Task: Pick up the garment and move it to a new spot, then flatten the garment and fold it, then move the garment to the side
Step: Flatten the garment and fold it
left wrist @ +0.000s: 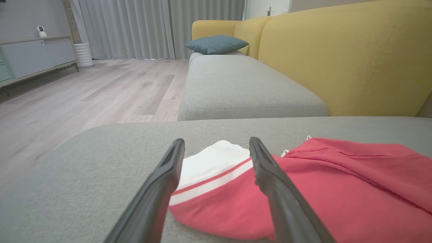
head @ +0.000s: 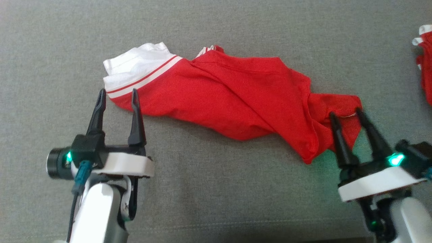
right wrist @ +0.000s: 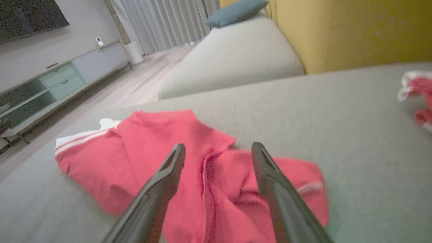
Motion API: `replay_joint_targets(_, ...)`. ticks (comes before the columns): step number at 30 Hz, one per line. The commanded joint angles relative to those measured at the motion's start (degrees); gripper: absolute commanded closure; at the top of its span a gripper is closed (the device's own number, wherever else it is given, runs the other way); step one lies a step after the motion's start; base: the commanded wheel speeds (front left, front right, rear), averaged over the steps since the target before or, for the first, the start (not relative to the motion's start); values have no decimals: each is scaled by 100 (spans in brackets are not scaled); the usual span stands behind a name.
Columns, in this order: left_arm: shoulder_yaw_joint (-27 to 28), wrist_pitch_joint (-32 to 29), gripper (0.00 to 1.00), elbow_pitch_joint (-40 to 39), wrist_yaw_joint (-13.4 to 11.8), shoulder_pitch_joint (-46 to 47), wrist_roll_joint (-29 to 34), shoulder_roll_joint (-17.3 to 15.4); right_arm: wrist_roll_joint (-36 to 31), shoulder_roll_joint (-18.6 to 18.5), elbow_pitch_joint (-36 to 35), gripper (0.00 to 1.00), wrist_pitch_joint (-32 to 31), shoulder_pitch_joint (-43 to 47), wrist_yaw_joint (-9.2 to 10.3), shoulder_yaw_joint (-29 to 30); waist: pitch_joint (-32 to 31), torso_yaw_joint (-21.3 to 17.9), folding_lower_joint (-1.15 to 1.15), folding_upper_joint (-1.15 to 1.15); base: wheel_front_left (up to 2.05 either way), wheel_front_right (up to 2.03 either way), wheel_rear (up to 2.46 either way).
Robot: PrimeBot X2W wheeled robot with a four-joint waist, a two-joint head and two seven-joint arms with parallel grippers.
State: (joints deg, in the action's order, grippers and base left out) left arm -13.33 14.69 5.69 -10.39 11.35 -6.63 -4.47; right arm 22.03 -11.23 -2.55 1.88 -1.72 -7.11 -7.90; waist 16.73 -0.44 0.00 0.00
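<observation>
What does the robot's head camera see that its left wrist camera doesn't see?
Head view extras: the right end effector, open at the red garment's crumpled end, and a second red-and-white cloth at the right edge. Left wrist view extras: a yellow sofa back, teal pillow, curtains and wooden floor. Shared: the red garment with white striped band, the grey cushion, and the open left end effector.

Left tool [left wrist: 216,142], jaws apart, at garment [left wrist: 337,189]
</observation>
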Motion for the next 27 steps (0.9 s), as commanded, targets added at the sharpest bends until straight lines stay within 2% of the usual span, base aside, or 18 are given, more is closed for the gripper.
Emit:
replay_joint_targets(1,251,30,0,-170,-58,46,5,-116,-157,16,-374,0,128,-76,-37,56,-57,-20,0,0,0,0,0)
replay_joint_targets(12,299,28,0,-153,-105,-136,-15,-230,-587,169,-813,0,55,-150,-37,640,-227,-35,0,0,0,0,0)
replay_joint_targets(27,269,-100,0,-115,-127,-162,-108,-296,-531,281,-850,0,-69,-53,-37,672,-255,-25,0,0,0,0,0)
